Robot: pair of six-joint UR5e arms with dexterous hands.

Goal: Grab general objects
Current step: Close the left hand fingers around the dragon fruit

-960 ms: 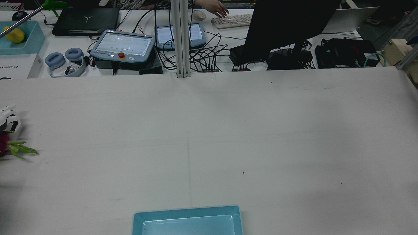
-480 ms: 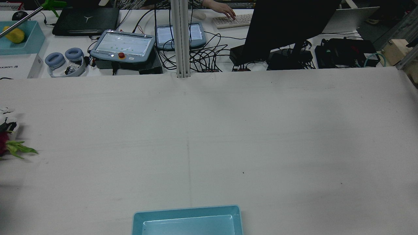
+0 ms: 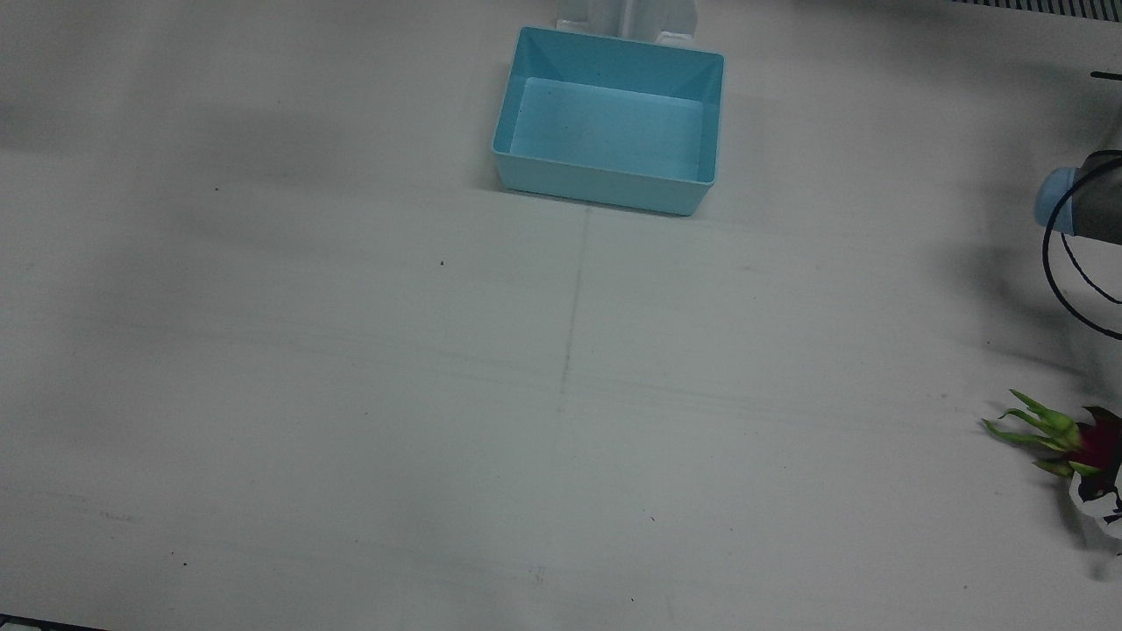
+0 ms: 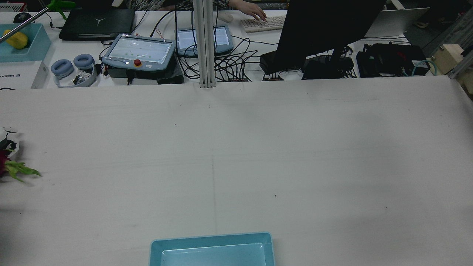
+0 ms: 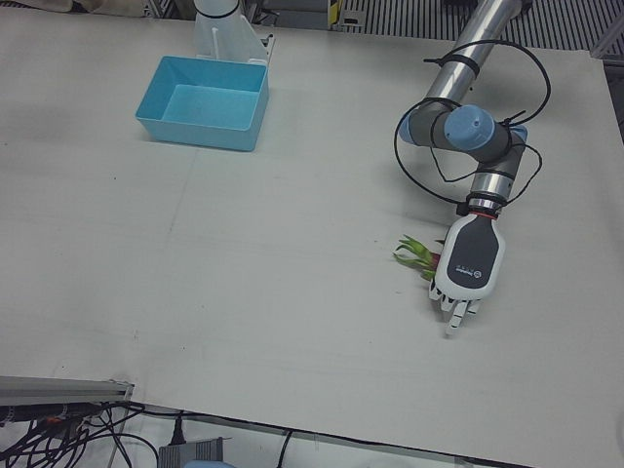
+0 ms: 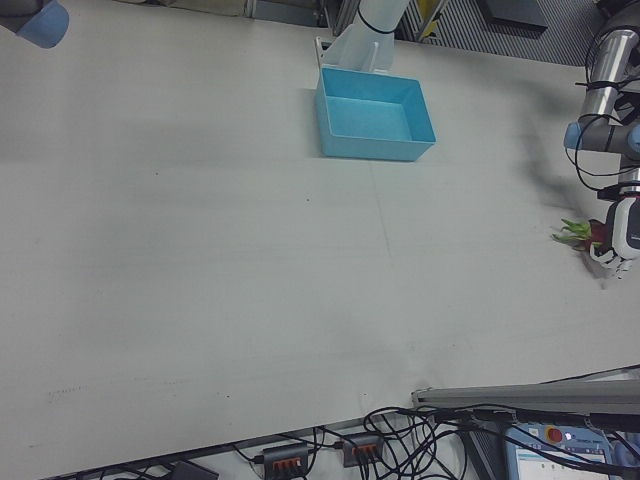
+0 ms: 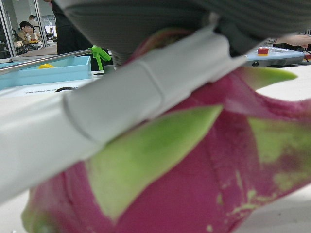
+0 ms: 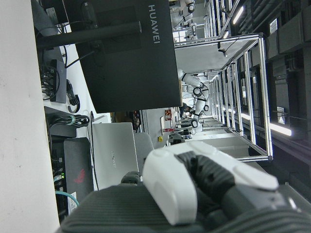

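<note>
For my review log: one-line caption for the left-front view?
Left hand reaches down over a dragon fruit on the white table, blue bin empty.

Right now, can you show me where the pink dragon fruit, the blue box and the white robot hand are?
pink dragon fruit with green scales (image 7: 204, 194): left hand view, its pink skin.
light blue plastic box (image 3: 605, 184): front view, near wall.
white left robot hand (image 5: 468, 261): left-front view, its back.

The table (image 5: 292, 292) is showing a matt, pale surface with faint scuffs. At 11 o'clock on it the blue bin (image 5: 205, 102) is looking like smooth, slightly glossy plastic. The left hand (image 5: 468, 268) is wearing a glossy white plastic shell, and the dragon fruit (image 7: 204, 184) is showing a waxy, leathery skin.
</note>
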